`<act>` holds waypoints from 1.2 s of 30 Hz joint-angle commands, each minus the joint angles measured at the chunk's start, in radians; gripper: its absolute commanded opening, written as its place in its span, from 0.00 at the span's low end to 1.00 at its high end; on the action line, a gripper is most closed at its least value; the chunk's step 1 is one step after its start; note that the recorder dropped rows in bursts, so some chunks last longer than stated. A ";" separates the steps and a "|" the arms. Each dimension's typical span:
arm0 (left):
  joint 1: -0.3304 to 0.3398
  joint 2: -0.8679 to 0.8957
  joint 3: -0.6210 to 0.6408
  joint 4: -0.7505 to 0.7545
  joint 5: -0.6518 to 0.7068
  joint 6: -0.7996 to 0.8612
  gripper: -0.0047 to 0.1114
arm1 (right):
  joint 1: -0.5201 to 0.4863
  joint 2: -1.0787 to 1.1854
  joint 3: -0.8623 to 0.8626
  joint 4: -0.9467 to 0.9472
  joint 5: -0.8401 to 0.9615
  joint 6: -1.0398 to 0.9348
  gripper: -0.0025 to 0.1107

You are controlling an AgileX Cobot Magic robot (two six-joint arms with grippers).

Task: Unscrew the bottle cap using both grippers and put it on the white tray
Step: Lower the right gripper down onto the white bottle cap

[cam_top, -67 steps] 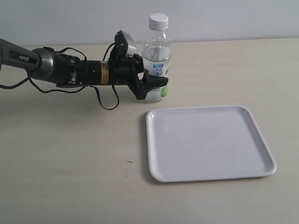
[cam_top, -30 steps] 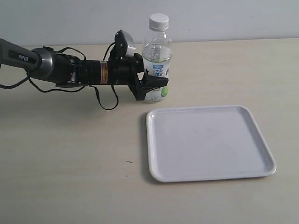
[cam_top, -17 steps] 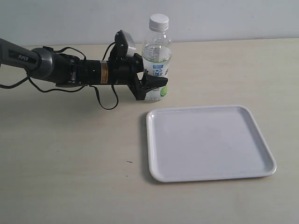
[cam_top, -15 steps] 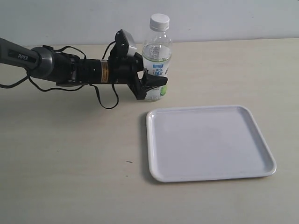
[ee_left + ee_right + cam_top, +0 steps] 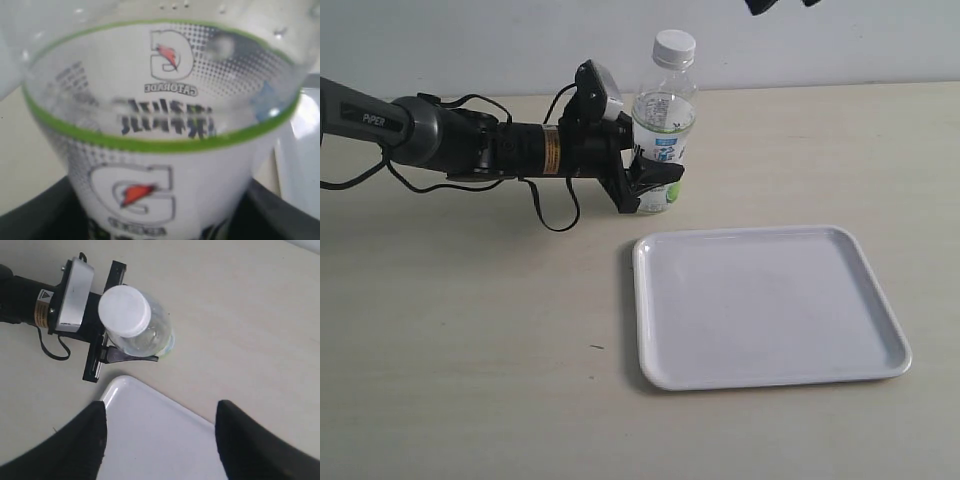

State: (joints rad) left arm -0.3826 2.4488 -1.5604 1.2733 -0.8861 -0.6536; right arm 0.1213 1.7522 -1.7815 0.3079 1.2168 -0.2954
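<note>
The clear bottle [image 5: 665, 125] with its white, blue and green label stands at the back of the table, leaning a little to the right. The white ribbed bottle cap [image 5: 675, 47] sits on its neck. My left gripper [image 5: 655, 178] is shut on the bottle's lower labelled part; in the left wrist view the bottle [image 5: 160, 150] fills the frame between black fingers [image 5: 30, 212]. My right gripper [image 5: 160, 440] hangs open and empty high above, with the cap [image 5: 124, 310] and bottle [image 5: 152, 342] below it. Its tips [image 5: 785, 4] just show at the top edge. The white tray [image 5: 770, 300] lies empty in front.
The PiPER arm [image 5: 440, 135] with looping black cables [image 5: 552, 215] stretches in from the left along the table's back. A pale wall stands right behind the bottle. The tray's corner [image 5: 117, 382] lies close to the left gripper's fingers.
The bottle and left gripper have shifted slightly right and the bottle now leans right. The right gripper's tips have come into the exterior view's top edge.
</note>
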 commanded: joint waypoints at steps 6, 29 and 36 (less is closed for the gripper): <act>-0.008 -0.016 -0.001 0.019 0.039 0.011 0.04 | 0.111 0.150 -0.173 -0.087 0.004 0.106 0.57; -0.008 -0.016 -0.001 0.029 0.039 0.015 0.04 | 0.124 0.280 -0.271 -0.073 0.004 0.192 0.59; -0.008 -0.016 -0.001 0.033 0.039 0.018 0.04 | 0.124 0.308 -0.271 -0.058 0.004 0.192 0.58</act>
State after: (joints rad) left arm -0.3899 2.4394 -1.5604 1.2871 -0.8681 -0.6440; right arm 0.2441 2.0496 -2.0445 0.2393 1.2252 -0.1013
